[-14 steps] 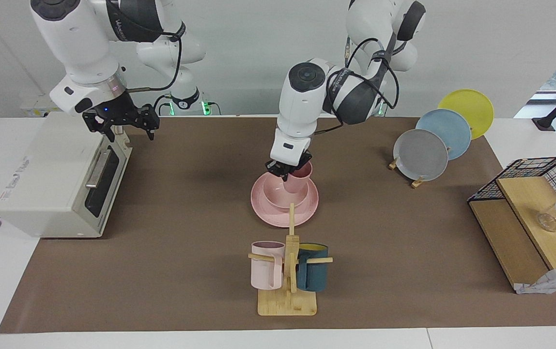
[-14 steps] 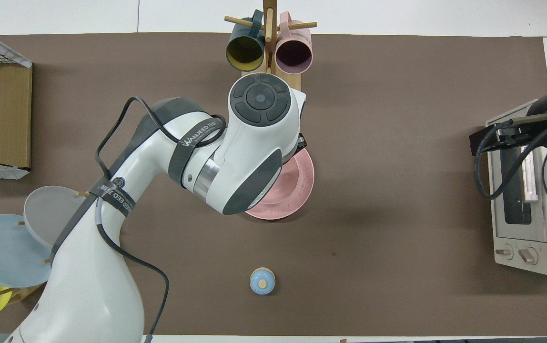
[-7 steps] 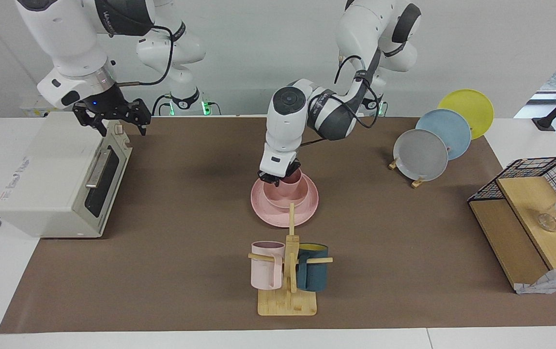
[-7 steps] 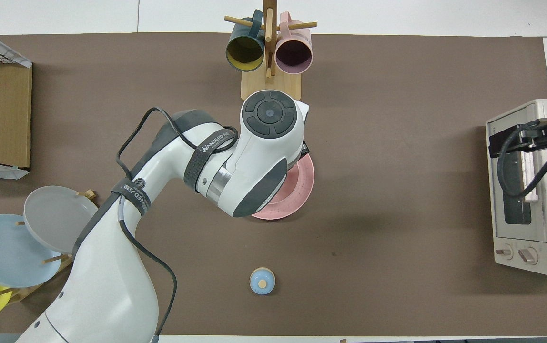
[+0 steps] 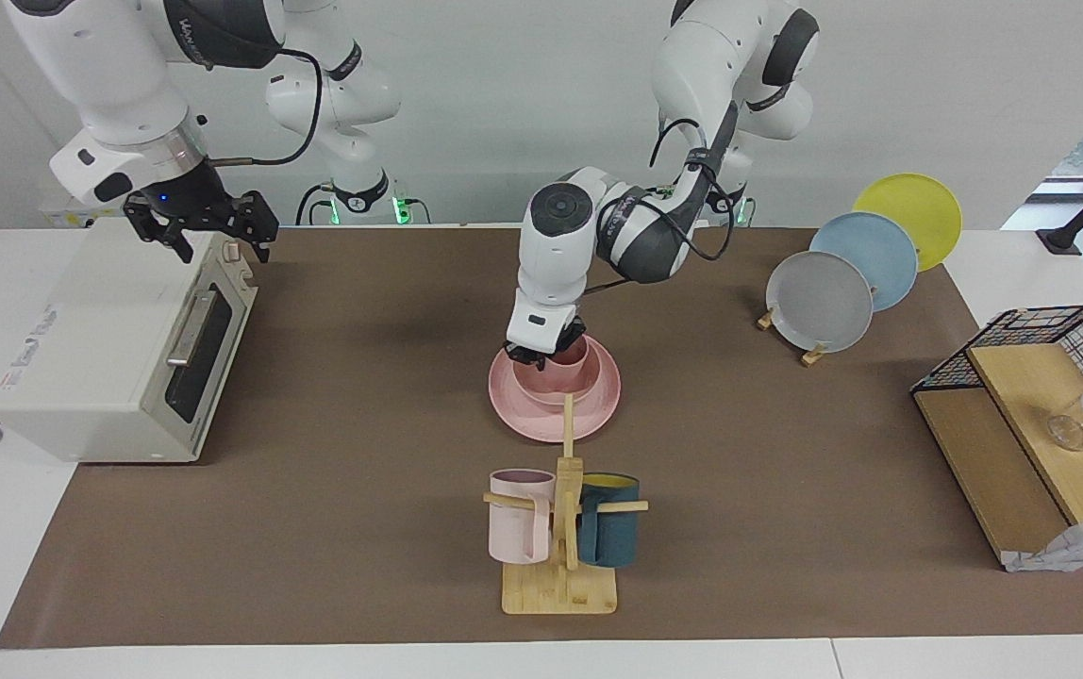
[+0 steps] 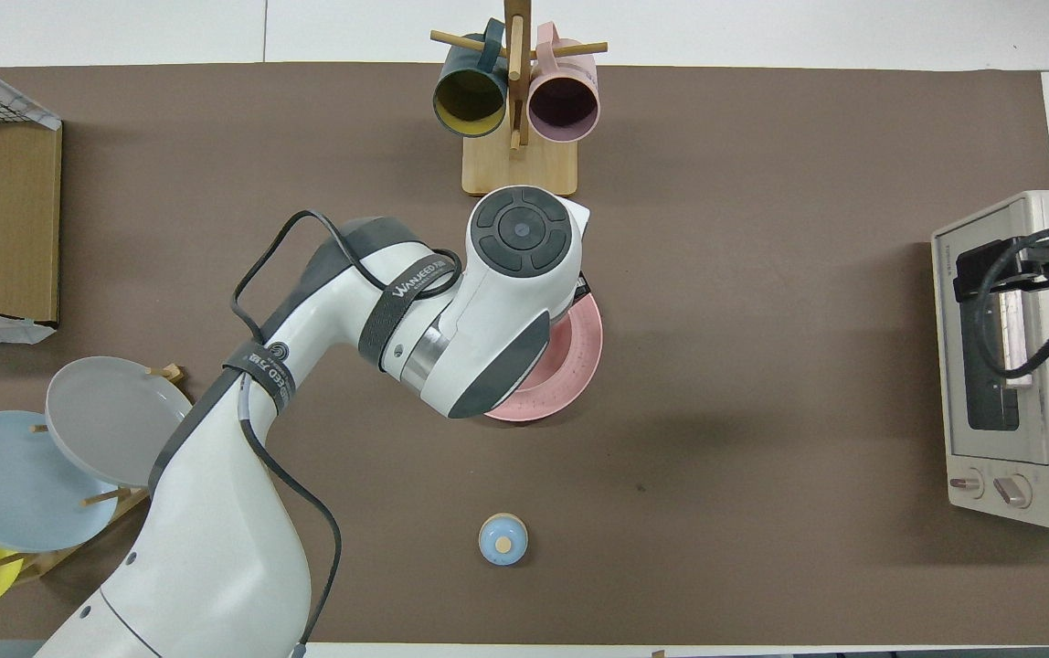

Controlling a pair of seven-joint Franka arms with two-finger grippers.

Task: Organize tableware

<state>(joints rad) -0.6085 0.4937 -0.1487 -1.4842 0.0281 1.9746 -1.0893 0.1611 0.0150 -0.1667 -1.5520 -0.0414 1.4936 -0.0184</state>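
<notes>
A: A brown mat covers the tabletop [image 5: 315,528]. Mid-mat, the pink cup [image 5: 568,356] stands in the bowl [image 5: 556,381], which sits on the plate [image 5: 555,391].

B: And the left pincer [image 5: 546,351]?

A: Down at the cup's rim; grip or release, I cannot tell.

B: The right pincer [image 5: 205,224]?

A: Spread wide, holding nothing, waiting over the toaster oven [image 5: 108,344].

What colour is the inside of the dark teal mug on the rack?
Yellow inside the dark teal handled mug; overhead view shows it best.
</notes>
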